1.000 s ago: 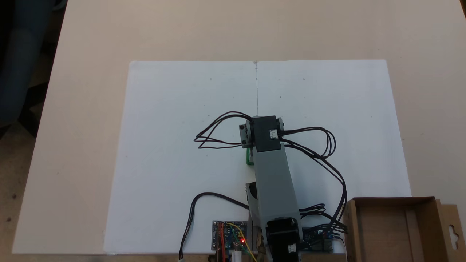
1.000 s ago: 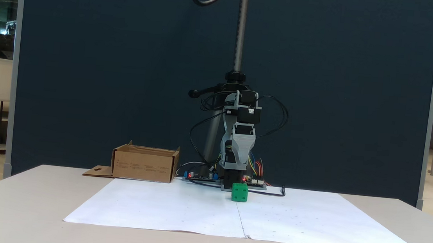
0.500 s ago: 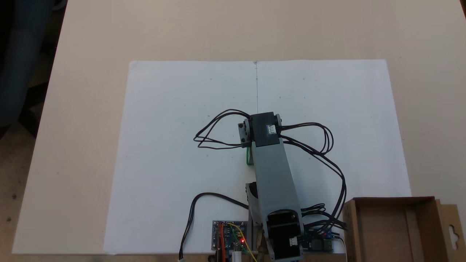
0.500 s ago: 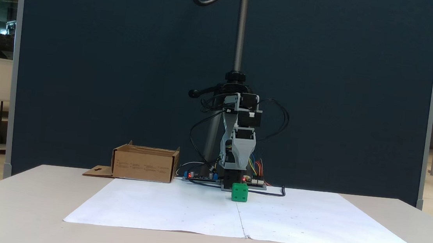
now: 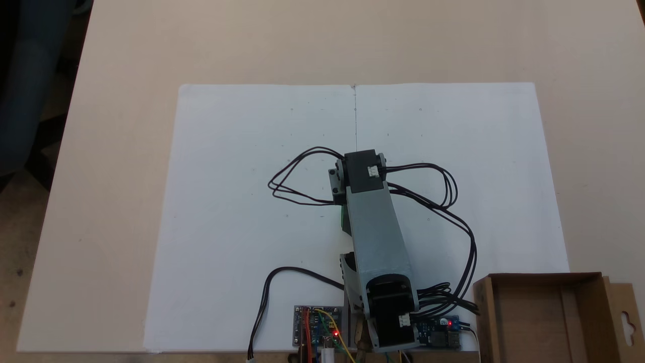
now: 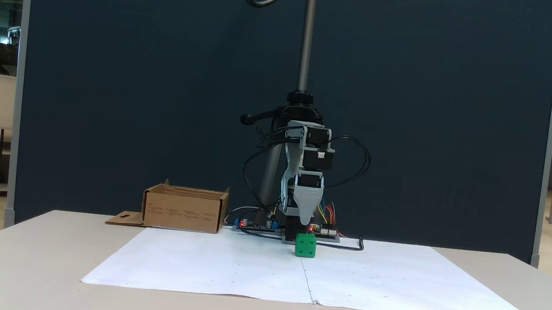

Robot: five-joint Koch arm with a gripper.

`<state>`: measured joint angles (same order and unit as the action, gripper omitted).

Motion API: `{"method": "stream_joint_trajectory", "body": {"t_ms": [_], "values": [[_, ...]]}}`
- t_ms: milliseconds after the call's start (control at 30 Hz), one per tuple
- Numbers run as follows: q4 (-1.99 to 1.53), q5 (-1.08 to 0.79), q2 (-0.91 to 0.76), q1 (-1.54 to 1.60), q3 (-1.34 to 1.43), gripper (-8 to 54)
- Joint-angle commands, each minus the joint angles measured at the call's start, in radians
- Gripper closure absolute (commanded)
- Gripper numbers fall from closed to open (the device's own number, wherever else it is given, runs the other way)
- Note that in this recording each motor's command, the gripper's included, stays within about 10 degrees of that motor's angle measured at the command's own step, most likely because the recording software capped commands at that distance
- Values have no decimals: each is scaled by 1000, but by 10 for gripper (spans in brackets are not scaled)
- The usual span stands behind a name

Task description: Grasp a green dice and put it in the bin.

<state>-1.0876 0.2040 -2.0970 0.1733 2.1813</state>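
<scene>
Green dice (image 6: 305, 245) sits on the white paper sheet (image 6: 226, 265) near its middle seam, resting flat, nothing gripping it. From above just a thin green sliver (image 5: 343, 218) shows at the 9 o'clock edge of the grey arm link (image 5: 375, 232), which covers the rest. Gripper (image 6: 304, 221) points down right above the dice, tip narrow and tapered, not touching; jaws line up one behind the other, so cannot tell how far open. Bin (image 6: 185, 209), a brown cardboard box, stands open-topped well apart at 9 o'clock of the dice in the front fixed view, flap flat on the table; from above the bin (image 5: 599, 317) is at 4 o'clock of the arm, inside bare. Black cables (image 5: 297, 176) loop out both sides of the wrist motor. Circuit boards (image 5: 318, 330) with red LEDs lie by the arm base. Dark blue panel (image 6: 137, 88) and a metal pole (image 6: 308, 33) stand behind.
</scene>
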Motion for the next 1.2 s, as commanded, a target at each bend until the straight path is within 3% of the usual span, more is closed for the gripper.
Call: {"method": "stream_joint_trajectory", "body": {"t_ms": [0,1167], "values": [[-46,100,8,17,0,22],[215,187,230,87,67,25]]}}
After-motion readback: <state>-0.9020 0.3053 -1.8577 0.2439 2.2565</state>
